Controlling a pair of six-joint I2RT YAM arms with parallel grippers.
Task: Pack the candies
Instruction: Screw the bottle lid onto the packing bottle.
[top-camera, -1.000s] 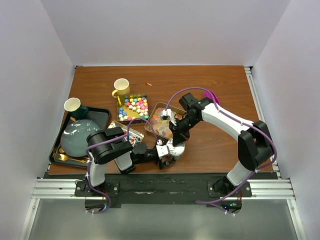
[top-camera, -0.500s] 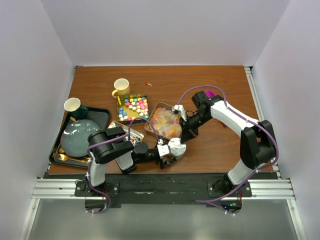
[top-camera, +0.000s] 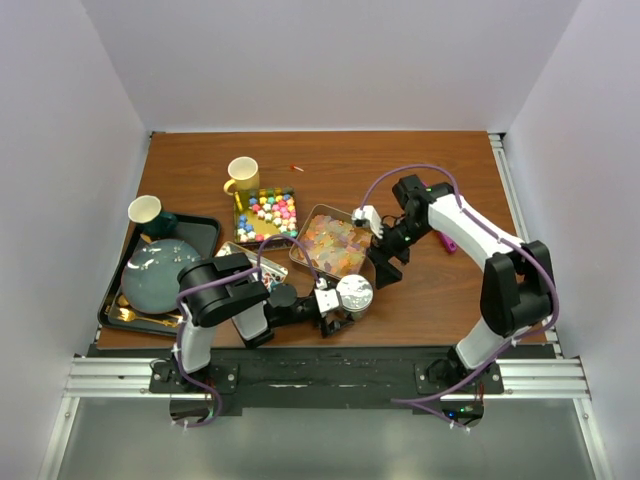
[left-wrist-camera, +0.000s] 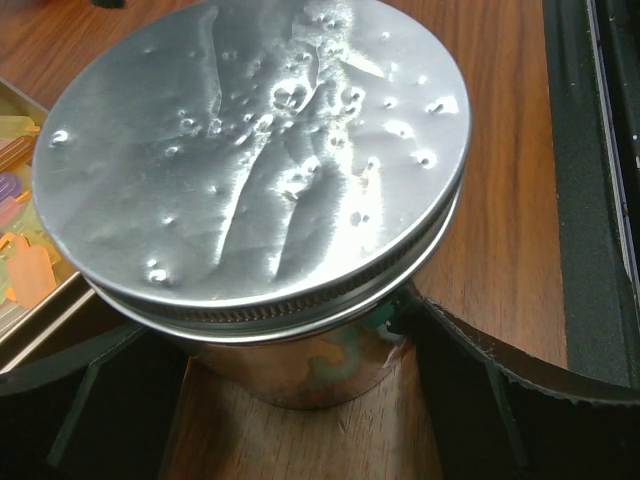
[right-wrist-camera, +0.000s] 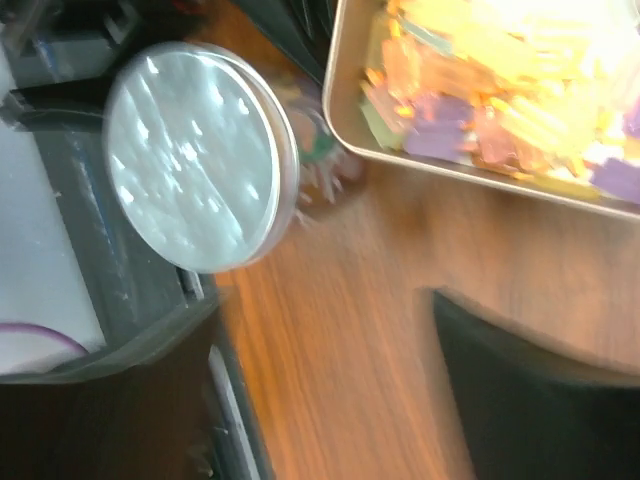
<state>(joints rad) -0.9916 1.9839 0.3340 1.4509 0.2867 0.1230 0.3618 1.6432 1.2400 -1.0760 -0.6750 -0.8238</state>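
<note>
Left gripper (top-camera: 340, 300) is clamped round the small glass jar (left-wrist-camera: 290, 375) at the near side of the brown wooden table (top-camera: 440, 180), a dark finger (left-wrist-camera: 480, 370) pressed against each side of the glass, and the dented silver screw lid (left-wrist-camera: 250, 160) sits flat on top. There's a hint of colour inside the glass, too hidden to name. Right gripper (top-camera: 388, 264) hangs just beyond the jar over bare wood — jaws spread, nothing in them, clear of the lid. Now the candies: pale orange-pink translucent pieces (top-camera: 335, 248) are heaped in the shallow silver metal tray (right-wrist-camera: 336, 90) right beside the jar. The bright multicoloured balls (top-camera: 272, 210) fill a second square tray (top-camera: 236, 215) further back. The red, blue and white wrapped sweets (top-camera: 262, 282) lie in a third tray (top-camera: 232, 250) — mostly hidden under the left arm. A yellow mug (top-camera: 241, 176) stands behind the ball tray, and a purple plastic scoop (top-camera: 447, 242) lies on the table by the right forearm.
</note>
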